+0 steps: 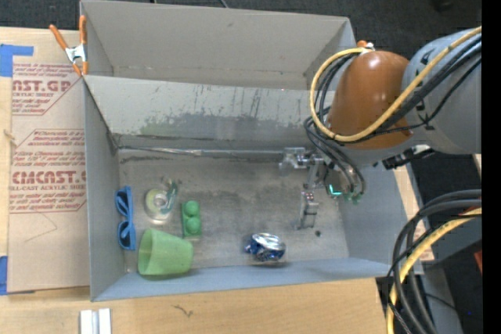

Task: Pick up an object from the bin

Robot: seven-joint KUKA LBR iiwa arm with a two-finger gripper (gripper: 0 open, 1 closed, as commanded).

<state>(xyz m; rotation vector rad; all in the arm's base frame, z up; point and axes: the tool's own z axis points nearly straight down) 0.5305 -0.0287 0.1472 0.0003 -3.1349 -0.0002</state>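
My gripper [310, 209] hangs low over the bin floor in the right half of the bin, under the arm's wrist. Nothing shows in it. The thing nearest to it is a crushed blue and silver can [266, 247], lying on the floor a little to its lower left, near the front wall and apart from the gripper.
At the bin's left end lie a light green plastic cup [164, 253] on its side, a small green toy [191, 218], a clear round thing [160, 202] and blue sunglasses [124, 217] against the left wall. The arm with its orange cover and cables leans in from the right.
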